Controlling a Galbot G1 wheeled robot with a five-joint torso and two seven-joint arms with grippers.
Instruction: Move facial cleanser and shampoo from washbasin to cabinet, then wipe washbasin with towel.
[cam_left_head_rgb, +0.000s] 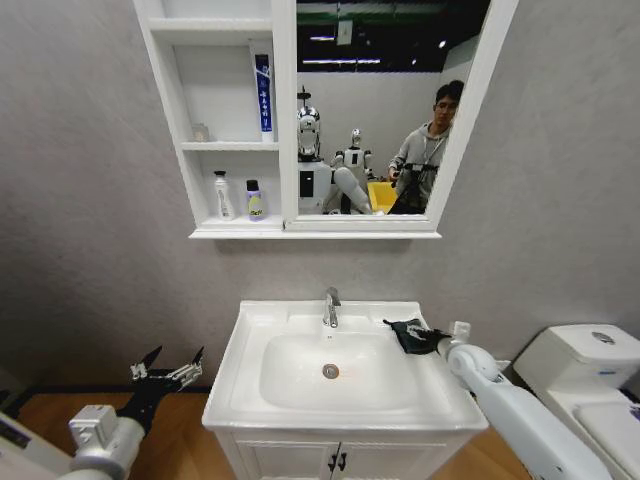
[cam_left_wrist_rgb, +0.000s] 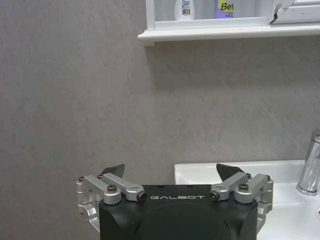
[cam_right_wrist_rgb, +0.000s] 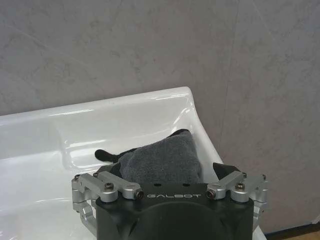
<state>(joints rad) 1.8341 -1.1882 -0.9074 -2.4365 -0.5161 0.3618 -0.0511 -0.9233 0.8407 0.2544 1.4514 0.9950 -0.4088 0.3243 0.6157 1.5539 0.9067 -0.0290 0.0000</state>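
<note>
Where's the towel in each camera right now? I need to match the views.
Head view: the towel lies on the washbasin's back right rim, at the right gripper.
Left wrist view: not in it.
Right wrist view: the towel lies between the open fingers, on the rim by the wall.
Shared landmark: the washbasin's white rim.

bowl: bare | tap: rear rim | towel: right rim

The dark grey towel lies crumpled on the white washbasin's right rear rim, below the cabinet.
</note>
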